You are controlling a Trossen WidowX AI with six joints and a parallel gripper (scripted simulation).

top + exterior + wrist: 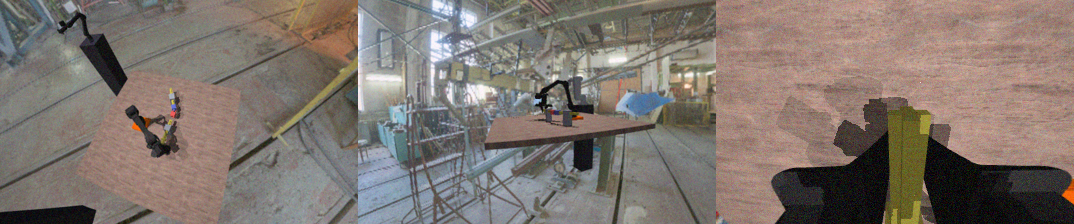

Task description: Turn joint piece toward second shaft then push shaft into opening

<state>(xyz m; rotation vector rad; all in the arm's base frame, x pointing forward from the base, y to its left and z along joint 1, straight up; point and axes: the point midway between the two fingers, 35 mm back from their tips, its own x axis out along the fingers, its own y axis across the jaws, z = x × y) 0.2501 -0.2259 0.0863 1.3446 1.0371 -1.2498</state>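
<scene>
A first yellow shaft (170, 90) sits in a grey block (172, 96) (567, 118). Its blue part (174, 107) and red joint piece (173, 114) face the second shaft. The second shaft (170, 122) (911, 170) passes through another grey block (167, 127) (548, 116). A small gap shows between its front end and the red piece. The exact direction of the opening is too small to tell. My gripper (163, 144) (543, 111) (903, 133) is shut on the second shaft's rear part, behind its block, with one finger on each side.
An orange piece (136, 127) (577, 118) lies on the wooden table (195, 169) (618, 125) under my arm. A black pedestal (104, 62) with another arm on it stands beyond the table edge in the top view.
</scene>
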